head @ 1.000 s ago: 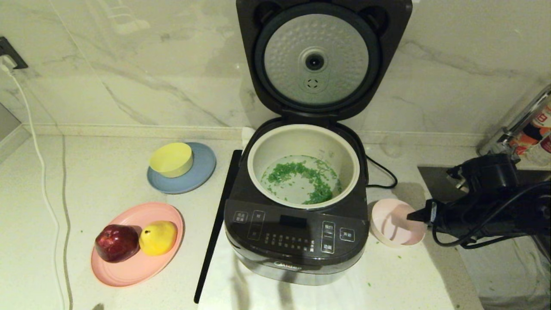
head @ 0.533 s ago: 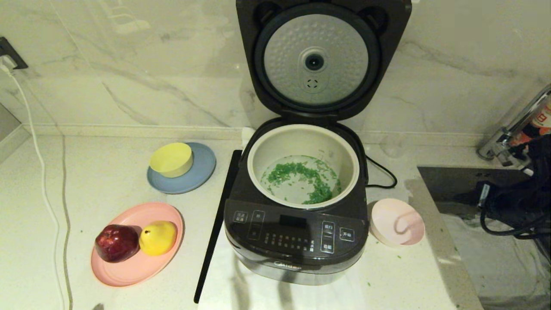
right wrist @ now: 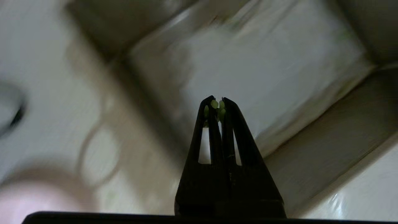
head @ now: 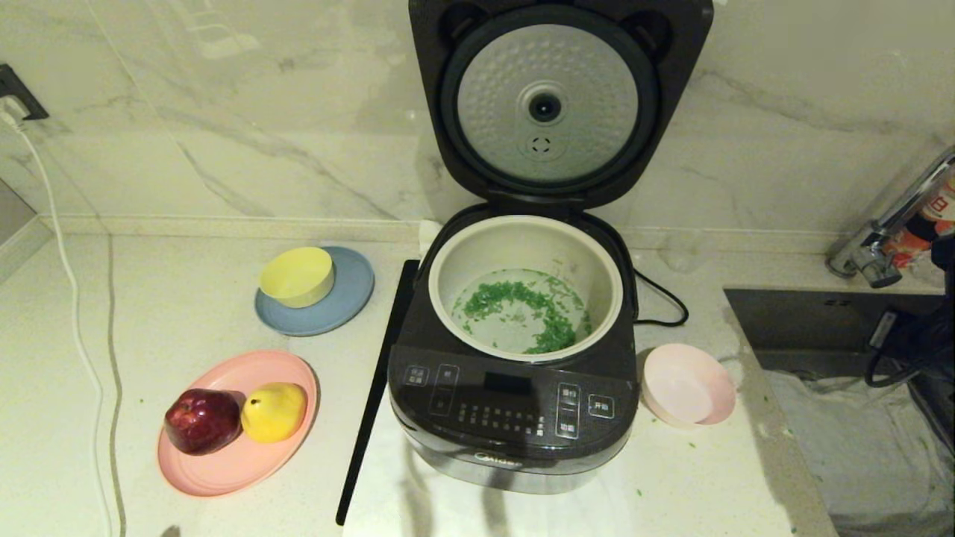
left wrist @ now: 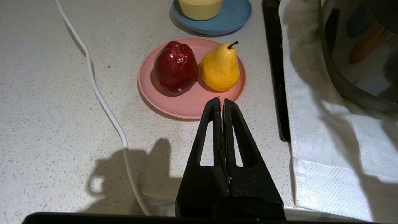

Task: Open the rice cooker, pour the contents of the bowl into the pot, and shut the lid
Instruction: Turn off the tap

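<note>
Dark, rigid hinged lid (head: pixel 550 104) stands upright at 12 o'clock over the off-white pot (head: pixel 522 246) holding green bits (head: pixel 515 302); judged light, best pressed at its top edge; right claw (right wrist: pixel 217 105) closed, holding nothing but stuck green bits.

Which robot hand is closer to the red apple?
Left. The left gripper hovers just off the pink plate holding the red apple; the right gripper is away over the sink.
</note>
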You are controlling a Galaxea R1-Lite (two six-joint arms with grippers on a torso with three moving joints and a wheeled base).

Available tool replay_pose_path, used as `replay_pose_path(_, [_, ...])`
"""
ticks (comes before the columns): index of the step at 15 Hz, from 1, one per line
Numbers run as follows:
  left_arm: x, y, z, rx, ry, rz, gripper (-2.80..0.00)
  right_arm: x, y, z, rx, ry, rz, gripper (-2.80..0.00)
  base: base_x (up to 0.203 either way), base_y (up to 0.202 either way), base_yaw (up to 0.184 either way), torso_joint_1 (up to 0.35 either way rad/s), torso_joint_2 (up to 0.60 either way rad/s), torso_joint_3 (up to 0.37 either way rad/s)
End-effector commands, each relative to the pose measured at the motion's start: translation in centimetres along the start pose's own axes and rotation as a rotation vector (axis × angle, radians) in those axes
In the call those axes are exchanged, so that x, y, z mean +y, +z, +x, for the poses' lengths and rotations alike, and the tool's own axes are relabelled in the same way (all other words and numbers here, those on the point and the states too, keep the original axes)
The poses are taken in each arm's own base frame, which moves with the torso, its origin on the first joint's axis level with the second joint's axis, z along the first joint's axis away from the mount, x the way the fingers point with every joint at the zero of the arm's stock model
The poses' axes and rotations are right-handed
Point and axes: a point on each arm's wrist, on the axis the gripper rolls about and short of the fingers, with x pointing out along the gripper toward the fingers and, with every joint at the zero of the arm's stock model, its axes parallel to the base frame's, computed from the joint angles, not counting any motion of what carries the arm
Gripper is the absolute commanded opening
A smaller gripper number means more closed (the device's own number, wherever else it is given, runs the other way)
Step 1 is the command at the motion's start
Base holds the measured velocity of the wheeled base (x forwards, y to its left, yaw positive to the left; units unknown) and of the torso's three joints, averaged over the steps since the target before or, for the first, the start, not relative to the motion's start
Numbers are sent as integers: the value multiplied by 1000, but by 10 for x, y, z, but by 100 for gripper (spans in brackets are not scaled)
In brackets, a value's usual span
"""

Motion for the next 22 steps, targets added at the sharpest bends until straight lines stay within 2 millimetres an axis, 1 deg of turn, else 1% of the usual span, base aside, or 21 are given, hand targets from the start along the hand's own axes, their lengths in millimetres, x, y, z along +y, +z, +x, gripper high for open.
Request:
replay_pose_path(1, [0, -3, 1, 11, 1, 0, -280, -10, -1, 25, -27, -109, -9, -280, 0, 0, 0, 0, 0, 0])
replay_pose_path(4, [0, -2, 1, 9, 1, -1, -280, -22, 10, 51, -139, -192, -5, -280, 0, 0, 0, 0, 0, 0])
replay_pose_path(6, [0, -3, 1, 11, 0, 0, -280, -23, 11, 63, -204, -223, -22, -280, 0, 0, 0, 0, 0, 0])
replay_pose_path(8, [0, -2, 1, 9, 1, 0, -280, -21, 10, 75, -263, -265, -46, -280, 0, 0, 0, 0, 0, 0])
replay_pose_path(16, [0, -3, 1, 11, 0, 0, -280, -12, 12, 121, -466, -293, -144, -280, 0, 0, 0, 0, 0, 0])
replay_pose_path(19, [0, -3, 1, 11, 1, -1, -280, -6, 12, 146, -562, -327, -201, -280, 0, 0, 0, 0, 0, 0])
replay_pose_path(22, [0, -2, 1, 9, 0, 0, -280, 0, 14, 159, -598, -336, -215, -280, 0, 0, 0, 0, 0, 0])
